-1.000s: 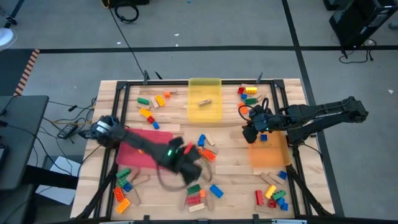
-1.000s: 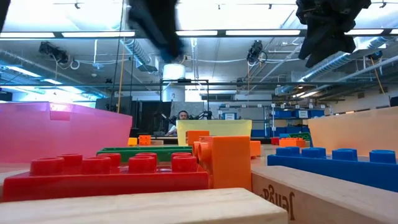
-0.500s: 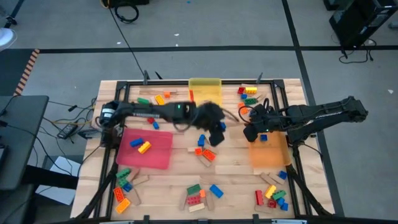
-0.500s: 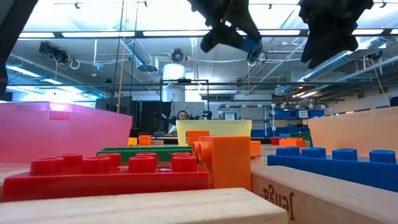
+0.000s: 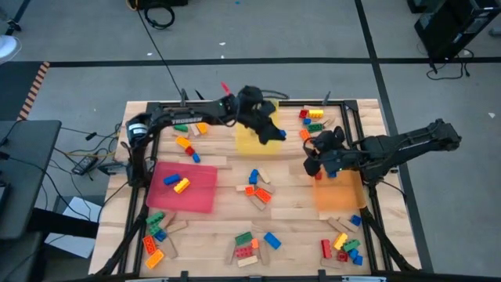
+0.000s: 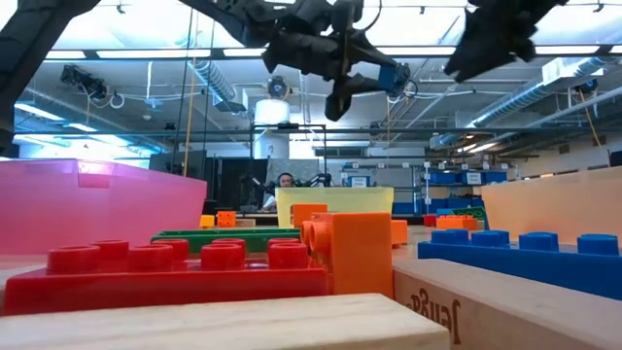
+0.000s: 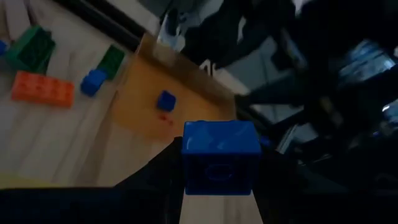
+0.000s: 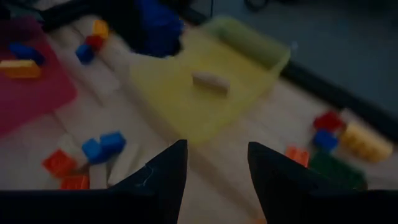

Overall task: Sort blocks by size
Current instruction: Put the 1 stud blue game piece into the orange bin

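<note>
Along the left edge of the tabletop [image 5: 227, 200] we see the red tray [image 5: 200, 184] holding 1 blue and 1 yellow brick, with a small heap of green, red, blue and orange bricks [image 5: 155, 227] toward the front left corner and a few more orange and green ones near the back left corner.

The left gripper [image 5: 270, 131] hangs over the yellow tray [image 5: 252, 142] at the middle of the back edge, its fingers closed on a blue brick [image 7: 221, 155]; in the left wrist view that brick is alone between the fingers. 1 tan block [image 8: 210, 81] lies inside the yellow tray.

In the middle of the tabletop we find a cluster of blue, orange and tan blocks [image 5: 257, 188], and another group of green, red and blue ones [image 5: 252, 244] near the front edge.

The right gripper [image 5: 315, 166] hovers beside the orange tray [image 5: 344, 196] near the right edge, fingers parted and holding nothing. A small blue brick [image 7: 165, 99] lies in the orange tray. More bricks [image 5: 344, 243] sit at the front right corner and others [image 5: 313, 116] at the back right corner
</note>
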Robot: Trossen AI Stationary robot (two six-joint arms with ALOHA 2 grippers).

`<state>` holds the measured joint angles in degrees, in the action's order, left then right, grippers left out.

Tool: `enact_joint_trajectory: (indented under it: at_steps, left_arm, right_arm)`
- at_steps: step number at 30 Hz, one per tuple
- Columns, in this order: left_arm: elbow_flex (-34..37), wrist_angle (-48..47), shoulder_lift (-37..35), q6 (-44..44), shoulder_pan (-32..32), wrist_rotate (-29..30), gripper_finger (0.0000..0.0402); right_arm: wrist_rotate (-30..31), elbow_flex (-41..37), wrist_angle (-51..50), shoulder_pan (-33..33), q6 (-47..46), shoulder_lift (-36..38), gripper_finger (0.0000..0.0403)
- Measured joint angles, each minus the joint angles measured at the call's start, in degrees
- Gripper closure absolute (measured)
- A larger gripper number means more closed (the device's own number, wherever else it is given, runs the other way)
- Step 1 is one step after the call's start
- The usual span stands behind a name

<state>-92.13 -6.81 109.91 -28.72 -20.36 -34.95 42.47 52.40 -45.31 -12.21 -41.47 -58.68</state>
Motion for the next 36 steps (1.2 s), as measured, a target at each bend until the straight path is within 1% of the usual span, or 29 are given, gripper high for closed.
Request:
enact_joint_trajectory:
  at_steps: [3,5,8,11,16,20,22,24,26,28,30,33,36]
  left_arm:
    - [-0.08,0.40,-0.13,-0.43,-1.65,-1.82,0.0243]
    - [-0.03,0.99,-0.09,-1.93,-2.57,-4.15,0.0243]
    - [-0.06,2.36,-0.11,-4.74,-3.51,-7.09,0.0243]
    - [-0.06,2.95,-0.11,-5.02,-4.07,-9.25,0.0243]
    - [-0.06,4.07,-0.11,-6.44,-4.74,-12.68,0.0243]
    - [-0.06,4.60,-0.11,-6.47,-4.78,-14.86,0.0243]
    - [-0.06,4.97,-0.11,-6.49,-4.76,-16.07,0.0243]
    - [-0.06,5.44,-0.11,-6.51,-4.76,-16.70,0.0243]
    - [-0.06,5.95,-0.11,-6.51,-4.76,-16.84,0.0243]
    - [-0.06,6.22,-0.11,-6.52,-4.76,-17.22,0.0243]
    - [-0.06,6.11,-0.11,-6.51,-4.76,-17.23,0.0243]
    - [-0.06,5.96,-0.11,-6.57,-4.76,-17.23,0.0243]
    - [-0.06,6.23,-0.11,-6.57,-4.76,-17.17,0.0243]
  right_arm:
    - [0.14,-0.02,6.31,1.87,10.48,-1.41,0.0214]
    - [0.00,-0.02,11.77,3.22,16.92,-2.86,0.0206]
    - [-0.47,-0.02,20.03,5.20,24.82,-5.54,0.0188]
    - [-0.54,-0.02,26.46,6.54,31.55,-7.89,0.0164]
    - [0.43,-0.02,32.05,7.64,38.40,-9.67,0.0119]
    - [1.11,-0.02,34.91,9.60,41.54,-9.91,0.0088]
    - [-0.91,-0.04,36.37,10.74,43.22,-10.02,0.0077]
    - [-4.97,-0.02,38.30,11.98,44.86,-10.55,0.0072]
    - [-7.89,-0.02,38.96,12.89,45.71,-11.20,0.0073]
    - [-8.49,-0.02,40.08,13.28,45.79,-11.62,0.0082]
    - [-8.45,-0.04,41.00,13.32,46.42,-11.90,0.0098]
    - [-8.48,-0.04,42.09,13.31,48.85,-12.03,0.0137]
    - [-8.60,-0.02,43.33,13.42,49.53,-12.04,0.0187]
